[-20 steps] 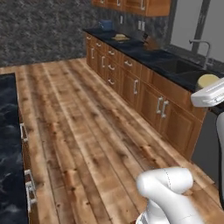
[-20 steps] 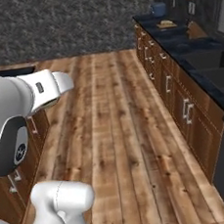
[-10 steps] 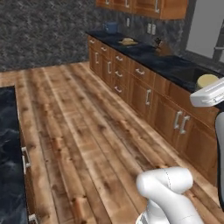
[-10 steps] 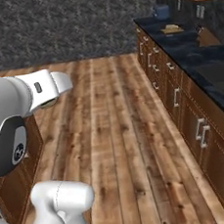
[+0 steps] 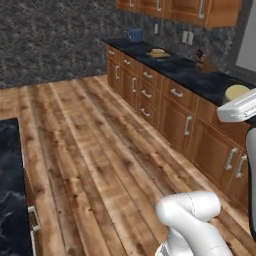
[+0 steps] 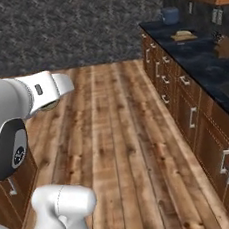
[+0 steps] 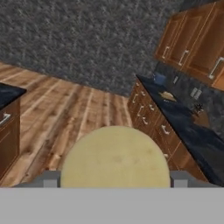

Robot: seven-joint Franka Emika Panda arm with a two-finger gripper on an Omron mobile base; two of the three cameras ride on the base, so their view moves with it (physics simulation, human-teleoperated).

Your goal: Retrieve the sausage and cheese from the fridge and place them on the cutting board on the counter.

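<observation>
cheese in pincer, open floor

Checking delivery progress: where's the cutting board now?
The cutting board lies far down the counter along the right wall, just before a blue pot.

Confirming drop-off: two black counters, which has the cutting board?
The long counter under the wall cupboards; the board lies beyond the knife block, before the blue pot. The counter across the floor shows none.
</observation>
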